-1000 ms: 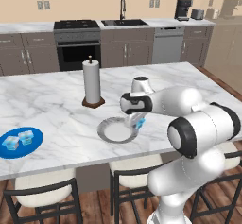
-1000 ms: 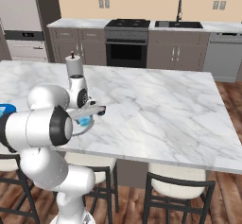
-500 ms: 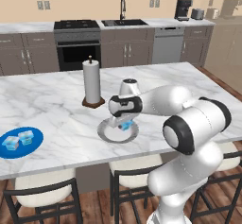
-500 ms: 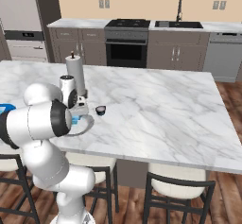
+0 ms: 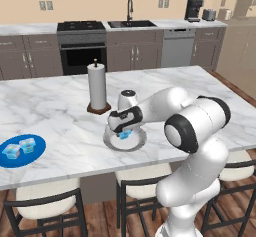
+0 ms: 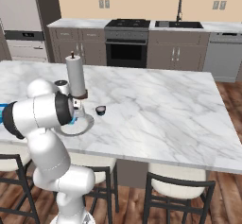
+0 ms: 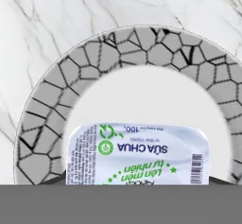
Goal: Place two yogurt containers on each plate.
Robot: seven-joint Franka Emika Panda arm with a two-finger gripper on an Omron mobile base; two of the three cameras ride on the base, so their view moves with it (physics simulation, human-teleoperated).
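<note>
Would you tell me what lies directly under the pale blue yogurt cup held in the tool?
The grey-silver plate with its cracked-pattern rim lies beneath the pale blue yogurt cup. The plate's pale centre is partly covered by the cup.

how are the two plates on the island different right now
The blue plate is plain bright blue; the grey plate has a cracked-stone pattern on its rim and a pale centre. The blue plate already holds two pale blue yogurt cups; the grey plate has one yogurt cup over it in the claw. The blue plate lies near the island's left end, the grey one in front of the paper towel roll. Both are round, flat and of similar size.
</note>
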